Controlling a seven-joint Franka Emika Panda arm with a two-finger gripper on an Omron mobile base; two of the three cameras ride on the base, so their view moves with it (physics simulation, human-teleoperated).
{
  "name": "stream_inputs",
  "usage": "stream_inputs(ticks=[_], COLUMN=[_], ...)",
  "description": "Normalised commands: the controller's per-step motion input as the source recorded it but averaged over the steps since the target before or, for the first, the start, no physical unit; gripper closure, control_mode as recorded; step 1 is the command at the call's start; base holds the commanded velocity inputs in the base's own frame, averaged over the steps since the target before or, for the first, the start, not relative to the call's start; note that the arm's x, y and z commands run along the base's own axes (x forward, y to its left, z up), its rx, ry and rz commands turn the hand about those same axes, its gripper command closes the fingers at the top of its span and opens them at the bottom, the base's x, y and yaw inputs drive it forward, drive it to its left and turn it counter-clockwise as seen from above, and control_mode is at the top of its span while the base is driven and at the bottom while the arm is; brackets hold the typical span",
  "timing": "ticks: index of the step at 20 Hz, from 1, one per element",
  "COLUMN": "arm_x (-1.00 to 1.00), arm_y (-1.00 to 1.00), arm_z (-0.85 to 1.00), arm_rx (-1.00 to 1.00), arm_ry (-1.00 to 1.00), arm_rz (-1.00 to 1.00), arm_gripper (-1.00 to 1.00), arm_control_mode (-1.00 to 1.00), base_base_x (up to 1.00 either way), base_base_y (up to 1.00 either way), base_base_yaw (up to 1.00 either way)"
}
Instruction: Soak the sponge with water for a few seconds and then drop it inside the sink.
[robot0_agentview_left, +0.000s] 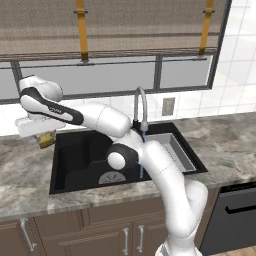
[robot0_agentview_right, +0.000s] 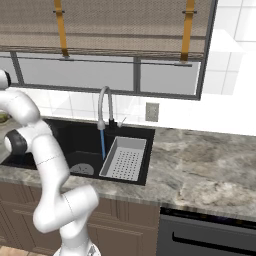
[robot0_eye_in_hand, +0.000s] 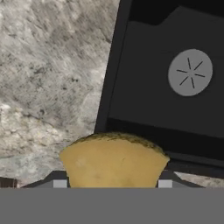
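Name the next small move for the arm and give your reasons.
Probably carry the sponge sideways over the sink toward the water. In the hand view the gripper looks closed on the sponge, near the basin's counter-side rim, and the stream runs from the faucet well away from it.

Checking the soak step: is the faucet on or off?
On: a thin blue stream of water runs from the faucet into the sink.

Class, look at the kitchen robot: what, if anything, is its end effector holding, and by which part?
The end effector holds the sponge, fingers on its two opposite sides, over the counter beside the sink.
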Motion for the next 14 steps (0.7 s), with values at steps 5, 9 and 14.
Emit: stream_inputs(ticks=[5,9,14], arm_x=[-0.53,-0.64,-0.74], arm_y=[-0.83,-0.80,-0.80], arm_z=[0.00,0.00,0.00], arm_rx=[0.03,0.02,0.00], arm_ry=[-0.07,-0.07,-0.06], arm_rz=[0.00,0.00,0.00], arm_gripper=[1.00,1.00,1.00], arm_control_mode=[-1.00,-1.00,-1.00], base_base_x=[0.00,0.00,0.00], base_base_y=[0.00,0.00,0.00], base_base_yaw=[0.00,0.00,0.00])
